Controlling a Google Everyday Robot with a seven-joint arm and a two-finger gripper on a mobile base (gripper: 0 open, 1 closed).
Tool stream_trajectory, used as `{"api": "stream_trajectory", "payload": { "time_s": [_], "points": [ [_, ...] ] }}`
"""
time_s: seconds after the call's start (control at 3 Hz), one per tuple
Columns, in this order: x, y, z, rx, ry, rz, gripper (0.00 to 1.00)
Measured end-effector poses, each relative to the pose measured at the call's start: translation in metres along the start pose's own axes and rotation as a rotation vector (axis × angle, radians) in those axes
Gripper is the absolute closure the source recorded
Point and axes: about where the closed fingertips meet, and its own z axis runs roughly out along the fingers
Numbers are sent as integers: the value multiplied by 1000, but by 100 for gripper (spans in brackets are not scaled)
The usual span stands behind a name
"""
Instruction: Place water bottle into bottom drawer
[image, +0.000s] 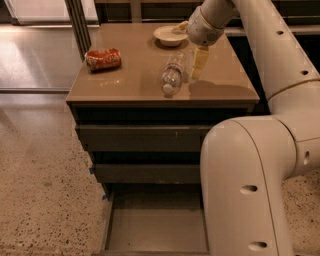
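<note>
The water bottle (172, 73), small, clear and crinkly with a white cap, lies on its side on the tan cabinet top (135, 75), cap toward the front edge. My gripper (196, 65) hangs from the arm just right of the bottle's upper part, fingers pointing down at the cabinet top, close beside the bottle. The bottom drawer (155, 227) stands pulled out below, a shallow grey-brown tray with a bare flat floor; my arm covers its right part.
A crushed red can (103, 59) lies at the left of the cabinet top. A white bowl (170, 35) stands at the back. Two shut grey-brown drawers (140, 137) sit above the open one. My large white arm (250, 185) fills the right foreground. Speckled floor lies at the left.
</note>
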Motion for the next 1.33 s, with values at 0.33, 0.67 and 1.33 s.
{"api": "stream_trajectory", "payload": {
  "time_s": [0.33,0.67,1.33],
  "points": [
    [-8,7,17,31,-290,-64,0],
    [-31,-8,13,87,-386,-78,0],
    [-32,-11,18,88,-385,-74,0]
  ]
}}
